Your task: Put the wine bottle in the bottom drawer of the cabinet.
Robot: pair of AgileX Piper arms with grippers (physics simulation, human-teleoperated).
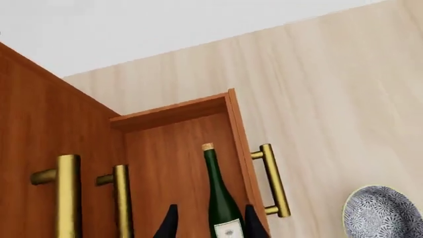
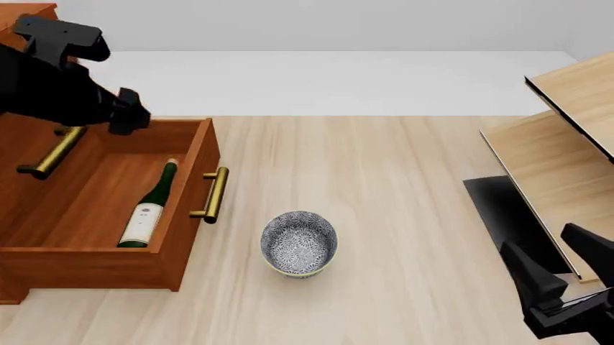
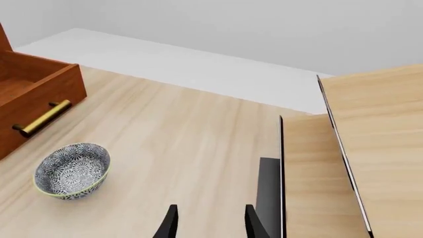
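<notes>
The wine bottle [image 2: 151, 208] lies flat inside the pulled-out bottom drawer [image 2: 197, 180] of the cabinet [image 2: 21, 136], cork toward the back, white label up. In the left wrist view the bottle [image 1: 221, 198] shows on the drawer floor [image 1: 165, 163], beside the brass handle [image 1: 274, 181]. My left gripper [image 1: 211, 224] hangs open above it, apart from the glass; in the front view it sits over the drawer's back corner [image 2: 129, 115]. My right gripper [image 2: 556, 259] stands open and holds nothing at the near right, its fingertips [image 3: 170, 223] over bare tabletop.
A patterned blue-white bowl [image 2: 299, 242] stands on the table just right of the drawer's handle [image 2: 213, 194]. A pale light-wood shelf unit [image 2: 561, 151] and a dark panel [image 2: 499, 215] fill the right side, close to my right gripper.
</notes>
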